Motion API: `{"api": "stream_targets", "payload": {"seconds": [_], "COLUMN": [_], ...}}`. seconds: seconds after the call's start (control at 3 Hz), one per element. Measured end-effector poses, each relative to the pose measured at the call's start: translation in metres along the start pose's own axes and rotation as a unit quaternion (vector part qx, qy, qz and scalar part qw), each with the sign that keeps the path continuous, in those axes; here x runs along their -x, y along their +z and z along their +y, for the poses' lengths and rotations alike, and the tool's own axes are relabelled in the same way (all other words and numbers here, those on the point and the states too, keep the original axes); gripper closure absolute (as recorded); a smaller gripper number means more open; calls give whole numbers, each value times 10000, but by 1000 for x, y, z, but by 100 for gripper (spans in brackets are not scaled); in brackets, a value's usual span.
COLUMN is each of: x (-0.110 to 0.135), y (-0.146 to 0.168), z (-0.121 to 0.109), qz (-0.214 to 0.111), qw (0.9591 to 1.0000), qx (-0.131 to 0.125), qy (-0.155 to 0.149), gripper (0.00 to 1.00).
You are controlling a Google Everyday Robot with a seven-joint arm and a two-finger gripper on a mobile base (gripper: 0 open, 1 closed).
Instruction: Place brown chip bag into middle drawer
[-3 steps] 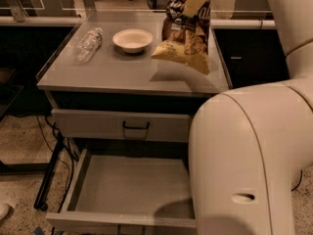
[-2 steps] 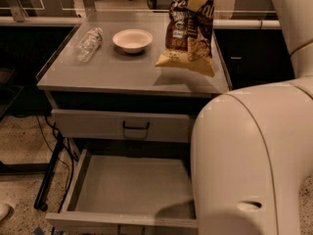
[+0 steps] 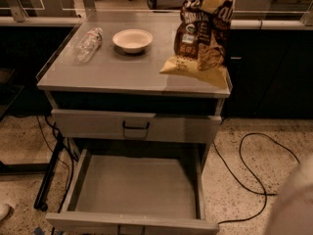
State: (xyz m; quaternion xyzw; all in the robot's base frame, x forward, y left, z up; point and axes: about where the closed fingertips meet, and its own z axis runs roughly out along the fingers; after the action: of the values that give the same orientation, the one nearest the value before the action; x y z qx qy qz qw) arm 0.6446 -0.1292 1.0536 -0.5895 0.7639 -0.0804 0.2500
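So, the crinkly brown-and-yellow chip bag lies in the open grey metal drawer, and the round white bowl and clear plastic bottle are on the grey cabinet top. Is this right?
The camera view shows the chip bag hanging above the cabinet top's right end; the gripper is out of sight past the upper edge. The drawer is bare. Bowl and bottle: correct.

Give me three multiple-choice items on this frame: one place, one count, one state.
1. Where is the brown chip bag? A in the drawer; B hanging over the countertop's right end; C on the floor.
2. How many things rest on the countertop? A one; B four; C two.
3. The middle drawer is: A pulled out, bare; B shut; C pulled out, holding a bowl.
Key: B, its top runs off the upper edge, where the pincer is out of view; C, bottle and white bowl; A, bare floor shows.
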Motion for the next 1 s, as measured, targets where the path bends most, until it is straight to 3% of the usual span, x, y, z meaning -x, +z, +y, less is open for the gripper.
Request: {"api": "stream_targets", "payload": {"seconds": [0.33,0.67,1.0], "x": [-11,-15,-14], "y": [-12,-1,-12], "z": [38,50,52], "qz": [32,121,95], "qw": [9999,9996,9999], "qx": [89,226,98], "qy": [108,76,52], "gripper": [100,100,100]}}
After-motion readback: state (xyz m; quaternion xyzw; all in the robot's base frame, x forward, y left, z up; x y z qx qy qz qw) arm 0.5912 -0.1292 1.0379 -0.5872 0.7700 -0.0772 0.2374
